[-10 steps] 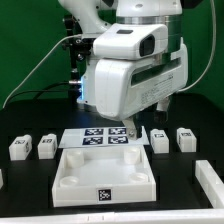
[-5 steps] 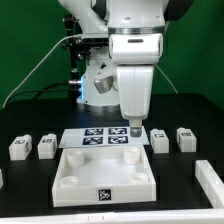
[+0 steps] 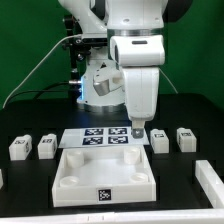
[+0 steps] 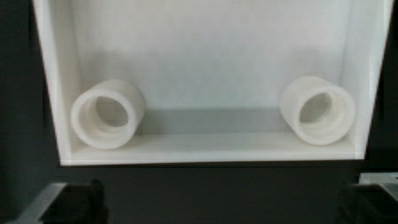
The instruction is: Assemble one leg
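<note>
Several legs, small white blocks with black-and-white tags, lie on the black table: two at the exterior view's left point(image 3: 19, 148) point(image 3: 46, 147) and two at its right point(image 3: 160, 141) point(image 3: 186, 139). My gripper point(image 3: 138, 128) hangs above the table, left of the nearest right-hand leg and apart from it. In the wrist view the gripper point(image 4: 217, 203) is open and empty, with dark fingers point(image 4: 71, 203) at the frame's corners. Part of a leg shows at the wrist view's lower right edge.
The large white tray-like piece point(image 3: 70, 182) with round corner sockets lies in front, and fills the wrist view point(image 4: 196, 60). The marker board point(image 3: 100, 138) lies behind it. Another white part point(image 3: 212, 180) sits at the exterior view's right edge.
The wrist has turned from a broad side-on pose to a narrow upright one. The gripper has shifted slightly toward the exterior view's right. The parts have not moved.
</note>
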Robot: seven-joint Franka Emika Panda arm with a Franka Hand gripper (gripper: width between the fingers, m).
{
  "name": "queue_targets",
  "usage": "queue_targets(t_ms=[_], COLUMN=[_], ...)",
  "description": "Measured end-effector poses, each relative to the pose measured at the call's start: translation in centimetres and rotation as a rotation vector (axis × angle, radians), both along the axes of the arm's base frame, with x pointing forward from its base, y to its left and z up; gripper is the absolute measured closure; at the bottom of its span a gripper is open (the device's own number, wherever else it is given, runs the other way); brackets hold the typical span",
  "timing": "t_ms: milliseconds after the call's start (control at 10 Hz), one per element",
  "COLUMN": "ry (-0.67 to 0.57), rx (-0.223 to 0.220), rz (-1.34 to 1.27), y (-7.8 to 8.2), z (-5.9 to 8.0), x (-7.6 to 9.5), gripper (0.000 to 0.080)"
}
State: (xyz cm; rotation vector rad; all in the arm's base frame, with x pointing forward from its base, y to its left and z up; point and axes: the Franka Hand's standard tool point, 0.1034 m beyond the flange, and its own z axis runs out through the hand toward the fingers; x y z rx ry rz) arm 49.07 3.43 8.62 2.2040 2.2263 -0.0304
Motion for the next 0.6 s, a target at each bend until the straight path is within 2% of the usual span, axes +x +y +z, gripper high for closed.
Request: queue_targets(t_ms=[100, 200, 300, 500, 600], ry=[0.017, 0.025, 0.021, 0.032, 0.039], rx=[0.0, 0.004, 0.013, 0.028, 0.031], rz=[-0.004, 0.004, 0.007, -0.026, -0.032], y=[-1.0, -1.9, -2.8, -3.8, -4.0], z=[-1.3, -2.4, -3.8, -6.9, -7.5], x=[-3.2, -5.3, -6.5, -7.0, -6.9], gripper=[0.015, 0.015, 0.015, 0.015, 0.015])
